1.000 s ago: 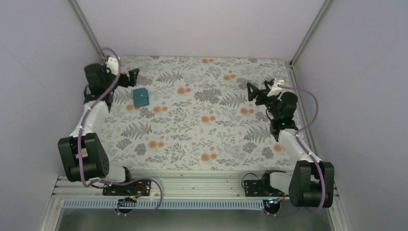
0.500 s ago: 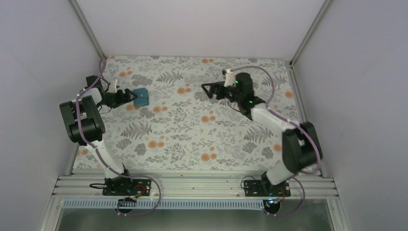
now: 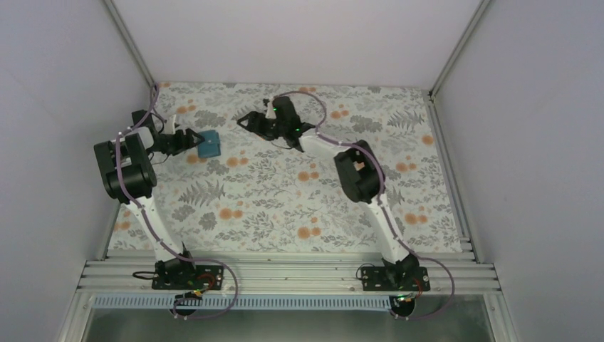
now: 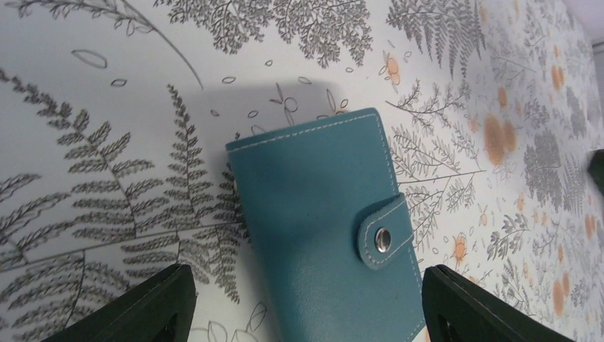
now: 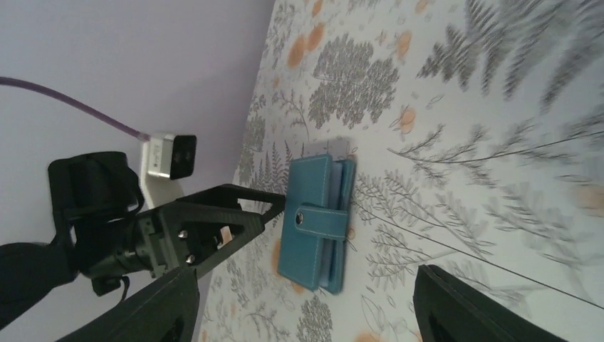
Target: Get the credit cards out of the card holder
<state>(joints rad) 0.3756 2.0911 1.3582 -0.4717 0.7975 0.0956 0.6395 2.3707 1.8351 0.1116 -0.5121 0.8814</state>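
The flower-print bench (image 3: 285,206) carries the teal card holder (image 3: 209,143) toward 10 o'clock, lying flat and folded with its snap tab (image 4: 383,240) fastened. At its 9 o'clock the left pincer (image 3: 189,140) is spread, its fingers (image 4: 153,306) flanking the holder's end. Farther back, at the holder's 2 o'clock, the right pincer (image 3: 244,121) hangs spread, apart from it.
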